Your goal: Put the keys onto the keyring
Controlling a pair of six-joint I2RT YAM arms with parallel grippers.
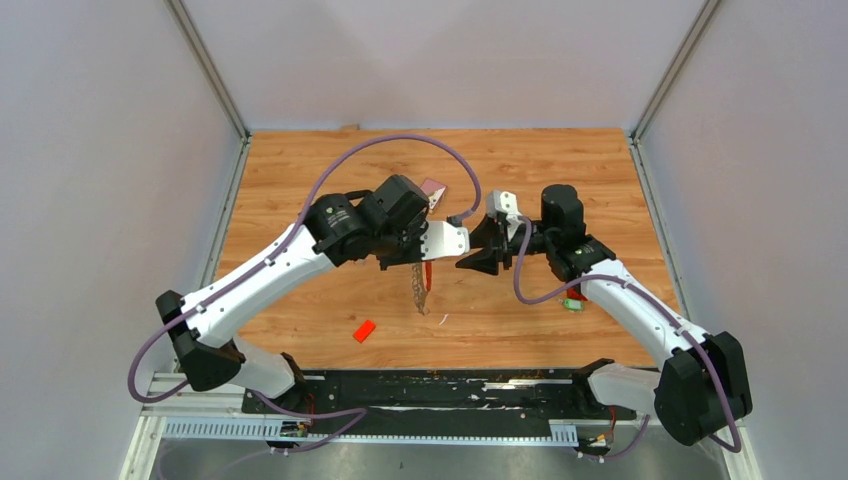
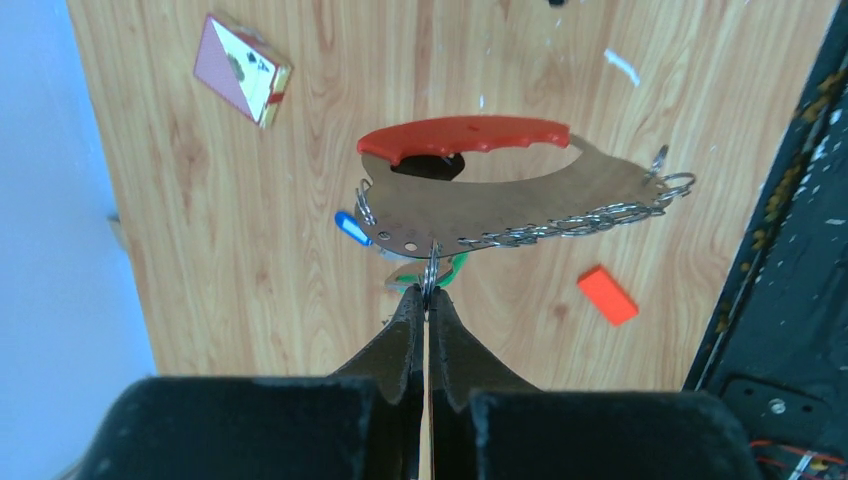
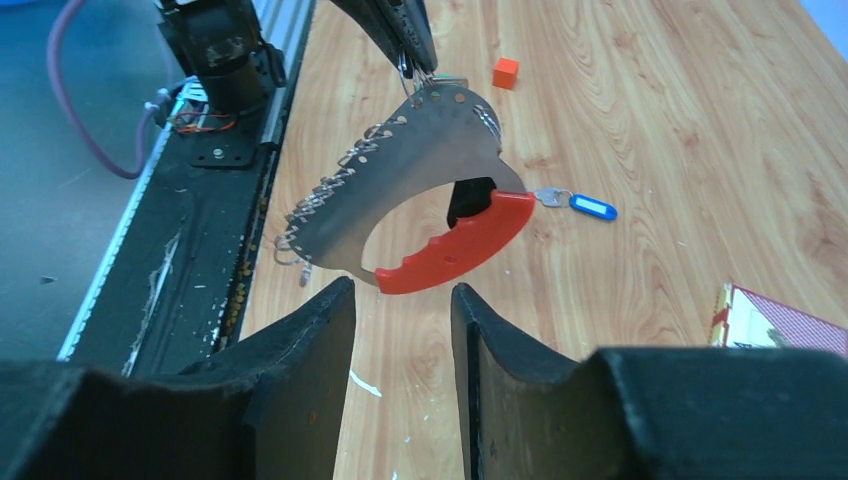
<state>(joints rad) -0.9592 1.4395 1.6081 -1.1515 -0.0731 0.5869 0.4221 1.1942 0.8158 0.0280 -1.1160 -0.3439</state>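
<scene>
My left gripper (image 2: 427, 290) is shut on a small split ring at the edge of the keyring (image 2: 520, 200). The keyring is a curved grey metal plate with a red grip and a chain. It hangs above the table, also in the top view (image 1: 422, 285) and the right wrist view (image 3: 420, 190). My right gripper (image 3: 400, 287) is open and empty, just short of the red grip (image 3: 455, 245). A blue-tagged key (image 3: 590, 207) lies on the table. A green tag (image 2: 455, 268) shows beside my left fingertips, partly hidden. A black piece (image 3: 468, 200) shows through the plate's opening.
A small orange-red block (image 1: 364, 331) lies on the table near the front. A card box (image 2: 243, 68) lies further back. A small green thing (image 1: 572, 304) lies by the right forearm. The black rail (image 1: 420, 385) runs along the near edge.
</scene>
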